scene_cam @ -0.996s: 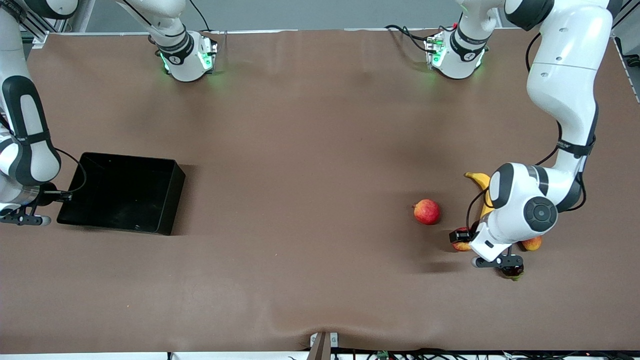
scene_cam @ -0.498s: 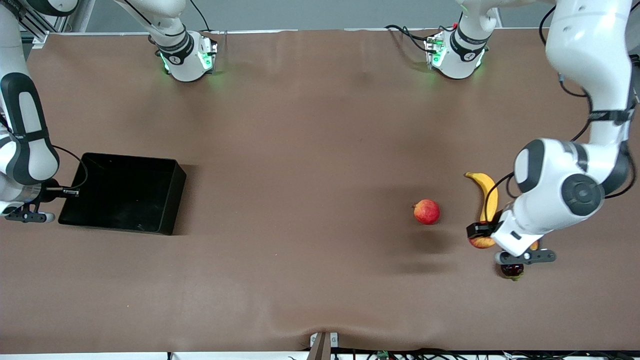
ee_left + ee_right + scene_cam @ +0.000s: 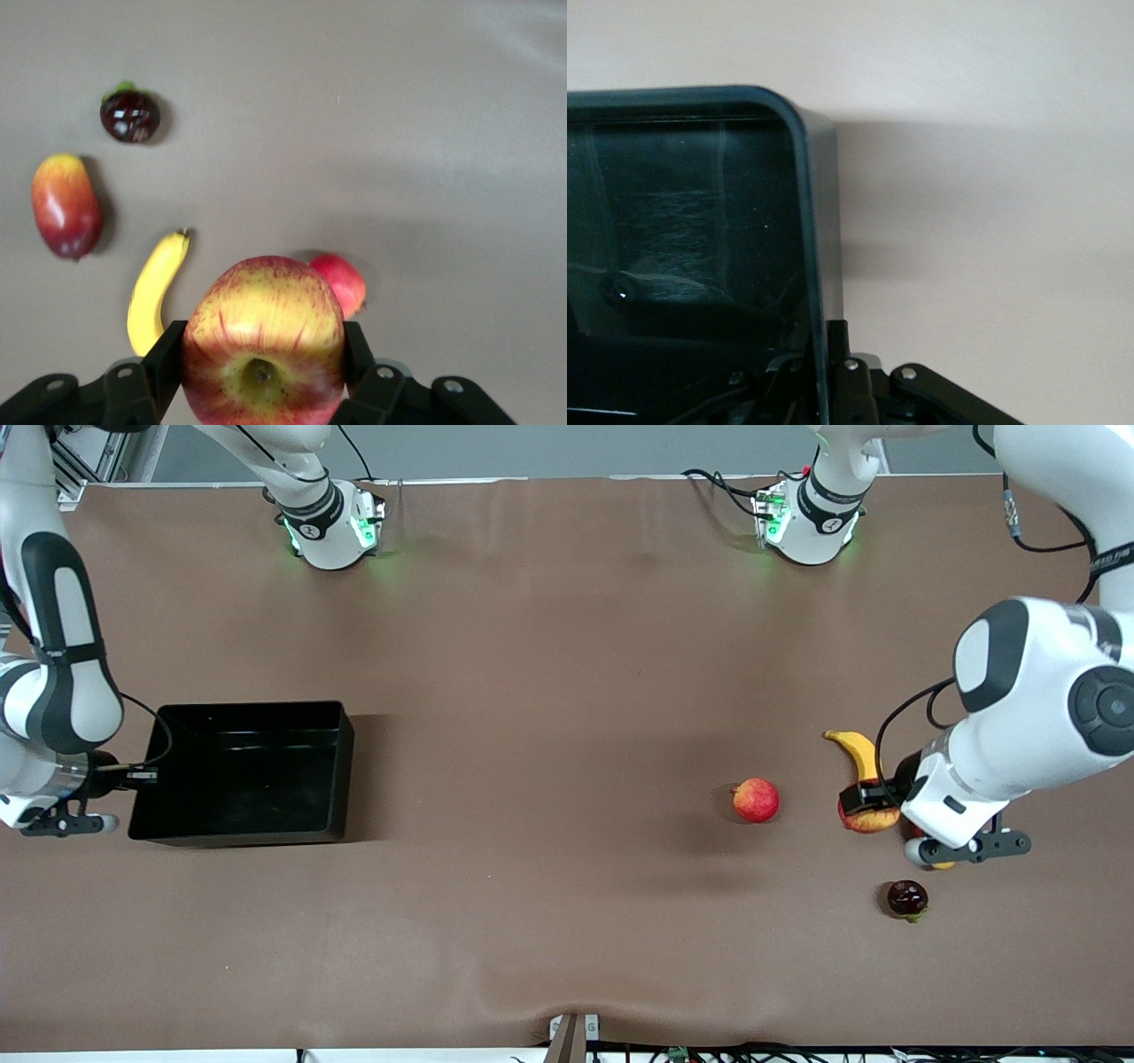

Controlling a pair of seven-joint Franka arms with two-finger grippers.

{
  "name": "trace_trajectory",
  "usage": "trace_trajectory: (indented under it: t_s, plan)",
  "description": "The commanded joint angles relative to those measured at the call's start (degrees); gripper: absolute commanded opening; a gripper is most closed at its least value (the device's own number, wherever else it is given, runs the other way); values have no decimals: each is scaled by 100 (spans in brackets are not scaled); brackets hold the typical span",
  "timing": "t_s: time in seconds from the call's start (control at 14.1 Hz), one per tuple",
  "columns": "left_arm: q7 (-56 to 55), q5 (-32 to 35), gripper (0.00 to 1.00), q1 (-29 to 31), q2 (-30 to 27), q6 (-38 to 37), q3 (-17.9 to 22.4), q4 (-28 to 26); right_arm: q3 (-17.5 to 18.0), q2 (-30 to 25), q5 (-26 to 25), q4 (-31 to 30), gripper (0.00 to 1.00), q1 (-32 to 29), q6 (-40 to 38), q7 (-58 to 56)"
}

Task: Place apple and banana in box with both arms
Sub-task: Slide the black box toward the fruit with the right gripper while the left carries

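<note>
Left gripper (image 3: 262, 376) clamps the round, streaked apple (image 3: 263, 341).
Right gripper (image 3: 824, 372) is clamped on the smooth black box (image 3: 248, 771) wall.

A brown cloth-covered counter (image 3: 567, 691) with soft wrinkles fills the scene. Toward the left arm's end lies a plain pinkish-red round fruit (image 3: 756, 800) with a small nub on its side. A small, glossy, dark purple fruit (image 3: 907, 898) with a green cap sits nearer the front camera, well apart from it. An oblong red-and-orange mango (image 3: 66, 205) lies near the dark fruit, not touching. A small metal bracket (image 3: 573, 1036) sits at the counter's near edge.
</note>
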Motion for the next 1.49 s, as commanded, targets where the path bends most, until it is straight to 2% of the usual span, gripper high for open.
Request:
trace_trajectory:
  t_s: [0.0, 0.14, 0.28, 0.57, 0.71, 1.21, 1.28, 1.35, 1.42]
  plan:
    - [-528, -96, 0, 8, -397, -468, -164, -25, 251, -145, 375, 440, 0, 444, -555, 51]
    - [-723, -96, 0, 17, -582, -793, -261, -34, 261, -110, 1111, 450, 0, 873, -565, 260]
    - [-890, -96, 0, 17, -802, -1206, -296, -95, 261, -84, 1448, 450, 0, 1383, -539, 1074]
    - [-856, -96, 0, 70, -1171, -1340, -331, -297, 261, 65, 1467, 432, 0, 2639, -468, 2683]
    - [-820, -96, 0, 44, -1155, -1296, -331, -350, 261, 223, 1467, 423, 0, 3316, -5, 3711]
    - [-986, -105, 0, 35, -1435, -269, -568, -1684, 261, 909, 1458, 459, 0, 4908, 1289, 5077]
    - [-1074, -105, 0, 26, -1531, -120, -586, -1904, 261, 953, 1449, 459, 8, 5032, 1403, 5209]
    - [-1205, -114, 0, 26, -1628, 21, -682, -2149, 252, 980, 1423, 459, 44, 5155, 1508, 5236]
    - [-1398, -114, 0, 43, -1707, 162, -866, -2361, 235, 971, 1362, 450, 99, 5200, 1527, 5228]
